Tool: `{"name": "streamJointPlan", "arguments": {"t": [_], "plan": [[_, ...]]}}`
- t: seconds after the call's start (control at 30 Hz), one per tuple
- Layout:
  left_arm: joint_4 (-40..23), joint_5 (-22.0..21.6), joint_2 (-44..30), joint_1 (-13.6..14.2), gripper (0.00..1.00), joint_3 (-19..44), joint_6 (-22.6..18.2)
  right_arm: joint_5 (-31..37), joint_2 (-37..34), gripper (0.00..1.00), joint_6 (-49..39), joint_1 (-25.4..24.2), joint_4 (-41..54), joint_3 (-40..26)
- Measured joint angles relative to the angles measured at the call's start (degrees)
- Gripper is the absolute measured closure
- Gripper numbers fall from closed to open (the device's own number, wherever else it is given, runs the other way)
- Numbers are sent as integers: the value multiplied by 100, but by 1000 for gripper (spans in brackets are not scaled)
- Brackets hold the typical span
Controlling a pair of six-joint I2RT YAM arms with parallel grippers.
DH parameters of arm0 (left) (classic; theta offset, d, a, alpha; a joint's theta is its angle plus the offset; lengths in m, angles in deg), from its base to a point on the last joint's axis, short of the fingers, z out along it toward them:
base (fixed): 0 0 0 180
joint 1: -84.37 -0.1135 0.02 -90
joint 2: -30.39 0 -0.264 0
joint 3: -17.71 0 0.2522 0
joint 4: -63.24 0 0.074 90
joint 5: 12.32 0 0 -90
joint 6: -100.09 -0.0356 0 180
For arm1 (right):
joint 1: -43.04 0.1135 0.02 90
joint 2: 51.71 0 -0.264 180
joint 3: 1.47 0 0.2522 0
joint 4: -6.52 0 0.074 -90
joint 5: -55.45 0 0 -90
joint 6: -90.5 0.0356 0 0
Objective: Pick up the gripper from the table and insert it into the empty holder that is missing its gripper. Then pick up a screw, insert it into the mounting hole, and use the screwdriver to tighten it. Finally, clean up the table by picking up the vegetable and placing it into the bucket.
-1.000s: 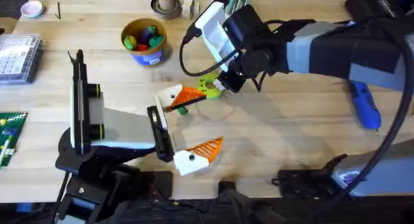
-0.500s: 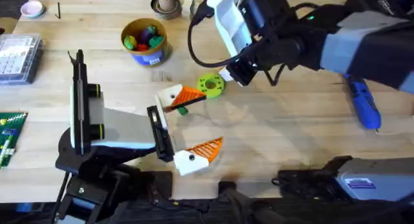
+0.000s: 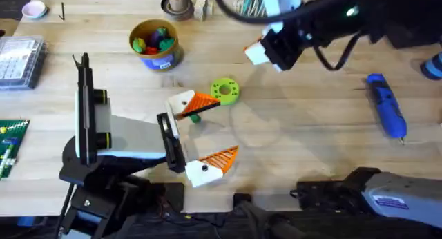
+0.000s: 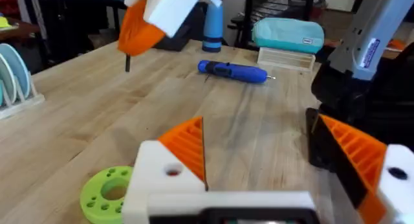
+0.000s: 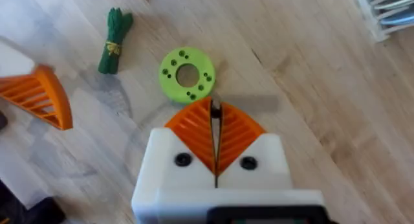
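the small dark-green leafy toy vegetable (image 5: 114, 40) lies flat on the large light wooden worktop (image 3: 297, 135), near the lime-green round plastic disc with small holes (image 3: 224, 90), the two apart. in the overhead view the vegetable (image 3: 194, 117) is mostly tucked under the left gripper's upper orange ribbed finger pad (image 3: 201, 102).

the left gripper (image 3: 204, 135) is low over the worktop with its white fingers spread wide, nothing between them.

the right gripper (image 5: 215, 134) hangs in the air above the disc, its two orange ribbed pads pressed together with a thin dark object pinched at their tip; what it is cannot be told.

the blue pen-shaped electric screwdriver (image 3: 386, 114) lies flat well to the right. the small round tan-yellow bucket with a blue base (image 3: 156, 43) stands near the far edge, holding colourful toy pieces.
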Motion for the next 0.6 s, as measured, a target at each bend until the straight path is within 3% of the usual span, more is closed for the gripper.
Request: {"name": "streamJointPlan", "arguments": {"t": [0.27, 0.6], "plan": [[0, 0, 0, 0, 8, 0, 0, -2, 2, 995, 0, 427, 537, -1155], [0, 0, 0, 1, 8, 0, 0, -20, 4, 995, 18, 1489, 798, -1766]]}}
